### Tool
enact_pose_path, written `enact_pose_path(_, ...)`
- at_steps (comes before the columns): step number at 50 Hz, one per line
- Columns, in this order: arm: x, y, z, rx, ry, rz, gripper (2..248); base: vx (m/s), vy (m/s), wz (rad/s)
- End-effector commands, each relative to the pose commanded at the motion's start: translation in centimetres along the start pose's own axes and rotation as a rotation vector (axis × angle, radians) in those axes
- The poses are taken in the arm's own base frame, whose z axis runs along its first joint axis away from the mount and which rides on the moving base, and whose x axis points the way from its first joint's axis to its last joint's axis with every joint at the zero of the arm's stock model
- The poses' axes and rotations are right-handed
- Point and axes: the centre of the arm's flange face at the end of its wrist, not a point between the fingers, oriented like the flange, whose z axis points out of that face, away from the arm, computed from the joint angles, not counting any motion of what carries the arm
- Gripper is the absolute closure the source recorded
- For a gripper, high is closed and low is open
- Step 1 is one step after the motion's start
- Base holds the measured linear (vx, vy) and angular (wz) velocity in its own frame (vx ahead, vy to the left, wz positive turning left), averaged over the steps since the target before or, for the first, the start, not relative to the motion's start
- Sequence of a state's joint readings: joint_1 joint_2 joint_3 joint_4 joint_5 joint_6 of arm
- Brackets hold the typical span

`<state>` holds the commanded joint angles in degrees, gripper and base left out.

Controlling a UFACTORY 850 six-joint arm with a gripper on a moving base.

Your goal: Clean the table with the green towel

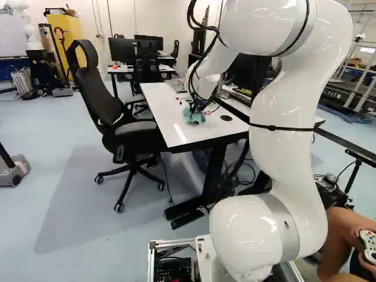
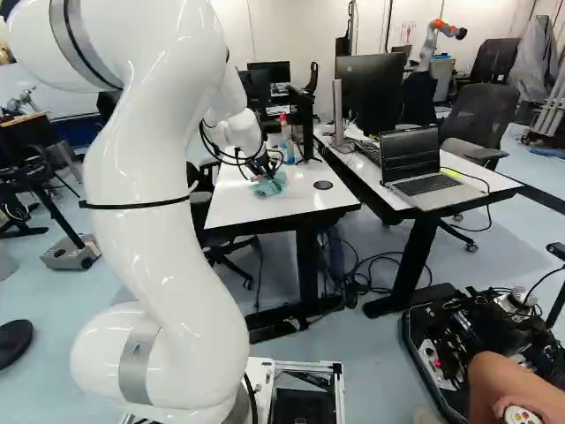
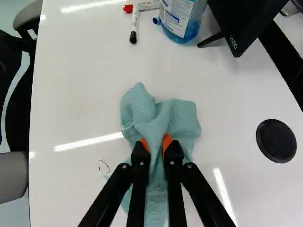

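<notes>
Blue-green cloth, the towel [image 3: 184, 120] is held pinched between the two fingers of the black gripper [image 1: 201, 107], its orange pads [image 3: 144, 144] pressed on a raised fold from both sides. This grip is shown plainly only in the wrist view; in the two base views just a crumpled patch of cloth is made out under the end of the arm [image 2: 234, 128]. Relative to the claw, the cloth is bunched in lobes ahead of the fingertips and is trailed back beneath the fingers, lying on the white tabletop [image 3: 75, 94]. Close beside it, small dark marks [image 3: 103, 165] are revealed by the wrist view alone. Off to the other side of the towel, well apart from it, a round black disc [image 3: 276, 141] is set in the tabletop, and it is seen in all three views. Farther ahead of the gripper, a black-capped marker [image 3: 134, 26] and a red-capped marker [image 3: 147, 6] are laid near a bottle of blue liquid [image 3: 182, 19], whose red top is shown in the right base view. Beyond the tabletop, an open laptop [image 2: 415, 168] is seen only in the right base view, while an office chair [image 1: 94, 88] is shown nearly whole at the left of the left base view.
</notes>
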<state>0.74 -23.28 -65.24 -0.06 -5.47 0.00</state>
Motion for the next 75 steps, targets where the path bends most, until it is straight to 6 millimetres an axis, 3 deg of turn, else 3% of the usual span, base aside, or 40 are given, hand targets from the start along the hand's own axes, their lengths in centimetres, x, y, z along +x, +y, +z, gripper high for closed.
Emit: enact_pose_path(75, -0.62, 0.00, 0.23, 0.000, -0.062, 0.000, 204, 0.000, 0.000, 0.000)
